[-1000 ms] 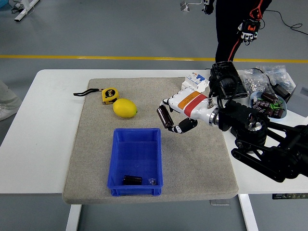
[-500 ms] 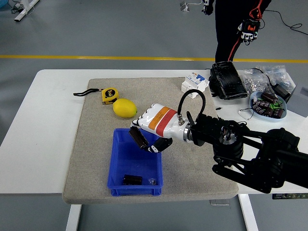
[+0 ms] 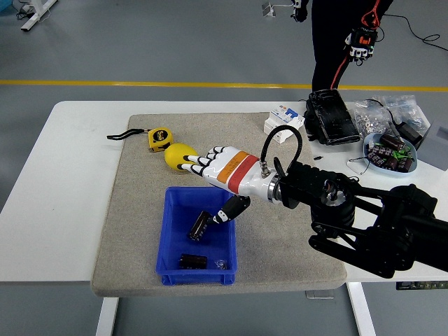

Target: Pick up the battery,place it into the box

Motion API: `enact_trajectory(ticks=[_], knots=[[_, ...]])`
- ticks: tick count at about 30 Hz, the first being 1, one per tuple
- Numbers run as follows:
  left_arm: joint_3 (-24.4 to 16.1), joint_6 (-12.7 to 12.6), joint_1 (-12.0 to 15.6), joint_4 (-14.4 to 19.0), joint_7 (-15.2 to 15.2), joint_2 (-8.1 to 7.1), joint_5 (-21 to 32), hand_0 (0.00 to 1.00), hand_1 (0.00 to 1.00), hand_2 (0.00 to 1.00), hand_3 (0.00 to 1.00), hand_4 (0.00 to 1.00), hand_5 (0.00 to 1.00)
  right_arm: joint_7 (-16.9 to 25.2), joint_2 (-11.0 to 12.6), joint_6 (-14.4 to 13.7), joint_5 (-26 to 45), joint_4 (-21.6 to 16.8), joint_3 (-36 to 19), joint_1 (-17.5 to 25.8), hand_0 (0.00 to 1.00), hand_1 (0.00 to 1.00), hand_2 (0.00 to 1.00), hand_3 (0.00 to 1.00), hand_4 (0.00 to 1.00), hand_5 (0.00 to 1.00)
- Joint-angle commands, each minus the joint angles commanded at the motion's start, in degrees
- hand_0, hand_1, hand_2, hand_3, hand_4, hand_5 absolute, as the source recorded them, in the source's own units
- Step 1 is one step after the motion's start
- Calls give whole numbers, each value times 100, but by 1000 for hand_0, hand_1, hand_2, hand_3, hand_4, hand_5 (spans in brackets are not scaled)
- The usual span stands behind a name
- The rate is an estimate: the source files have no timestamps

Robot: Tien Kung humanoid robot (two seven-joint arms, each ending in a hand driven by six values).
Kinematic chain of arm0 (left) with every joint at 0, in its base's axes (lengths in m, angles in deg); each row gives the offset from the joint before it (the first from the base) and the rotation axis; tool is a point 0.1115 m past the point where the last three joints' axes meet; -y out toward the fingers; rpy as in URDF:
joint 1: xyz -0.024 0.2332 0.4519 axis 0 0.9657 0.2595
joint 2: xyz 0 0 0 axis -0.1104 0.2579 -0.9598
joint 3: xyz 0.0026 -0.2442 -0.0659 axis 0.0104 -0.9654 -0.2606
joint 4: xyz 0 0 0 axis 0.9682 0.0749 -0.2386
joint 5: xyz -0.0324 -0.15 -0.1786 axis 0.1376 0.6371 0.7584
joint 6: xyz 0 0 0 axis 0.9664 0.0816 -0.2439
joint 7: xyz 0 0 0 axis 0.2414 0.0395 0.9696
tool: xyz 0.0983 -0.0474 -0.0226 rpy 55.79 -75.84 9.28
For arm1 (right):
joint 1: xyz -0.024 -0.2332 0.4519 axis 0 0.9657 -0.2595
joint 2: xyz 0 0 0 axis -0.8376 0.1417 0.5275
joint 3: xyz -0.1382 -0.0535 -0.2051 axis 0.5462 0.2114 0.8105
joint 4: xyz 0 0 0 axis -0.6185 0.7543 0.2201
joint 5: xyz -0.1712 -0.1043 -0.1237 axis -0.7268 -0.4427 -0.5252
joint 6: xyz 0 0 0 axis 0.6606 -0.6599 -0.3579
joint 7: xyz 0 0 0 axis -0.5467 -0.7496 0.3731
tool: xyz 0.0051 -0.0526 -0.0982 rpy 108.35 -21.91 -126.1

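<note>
Right hand (image 3: 213, 168): fingers spread, holding nothing, above the blue box (image 3: 198, 236).
Your battery (image 3: 199, 225) sits tilted inside the box, just under the thumb; a second dark battery (image 3: 192, 262) lies near the front wall; lemon (image 3: 176, 155) beyond the fingertips.

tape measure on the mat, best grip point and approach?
Take the tape measure across its yellow body, coming down from above with fingers on its two flat sides. It lies near the mat's far left corner, and its black strap trails left, too thin and loose to hold. The lemon sits close on its near right, so come in from the far side.
</note>
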Motion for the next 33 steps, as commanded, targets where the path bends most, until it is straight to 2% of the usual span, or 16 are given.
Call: enact_trajectory(ticks=[6,9,10,15,16,21,22,33], knots=[[0,-14,31,-9,-9,-6,18,559,568,623,582,635,597,91,81,-125,55,34,-321,58,858,844,992,998,998,553],[-3,-22,35,-12,-13,-4,8,559,568,623,582,635,597,180,161,-171,386,89,-522,77,858,844,992,998,998,553],[-5,-20,34,-12,-11,-5,7,555,567,624,582,635,597,209,176,-194,592,110,-561,88,873,852,989,998,998,862],[14,-22,41,-15,-20,-11,41,555,567,624,582,635,597,716,239,-396,1760,320,-816,238,873,852,989,998,998,862],[4,-20,38,-14,-16,-6,31,555,567,623,582,635,597,890,266,-413,2021,379,-885,294,882,859,949,963,998,986],[29,-19,17,-9,-23,11,67,555,567,623,582,635,597,1457,393,-348,3213,465,-1094,496,882,859,949,963,998,986],[36,-23,16,-10,-29,15,79,557,570,624,582,635,597,1515,422,-322,3436,466,-1145,537,882,860,916,941,998,998],[35,-26,20,-12,-34,35,76,566,571,628,582,635,597,1642,785,77,6118,422,-1627,1040,878,855,905,938,998,998]])
